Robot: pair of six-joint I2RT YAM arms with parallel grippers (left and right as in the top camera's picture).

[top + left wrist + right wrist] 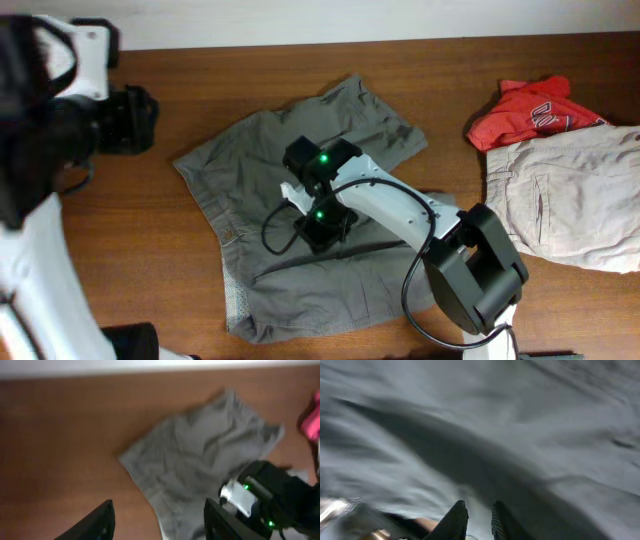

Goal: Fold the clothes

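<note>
The olive-grey shorts (250, 150) lie spread and wrinkled across the middle of the wooden table. They also show in the left wrist view (200, 455) and fill the right wrist view (520, 420). My right gripper (318, 225) is just above the middle of the shorts. Its fingers (479, 510) are nearly together with nothing between them. My left gripper (140, 118) hangs above the bare table left of the shorts. Its fingers (159, 520) are wide open and empty.
A red T-shirt with white lettering (530, 110) and paler beige shorts (570, 200) lie at the right edge of the table. The right arm (400, 205) reaches over the olive shorts' lower right part. Bare wood (120, 230) lies left of the shorts.
</note>
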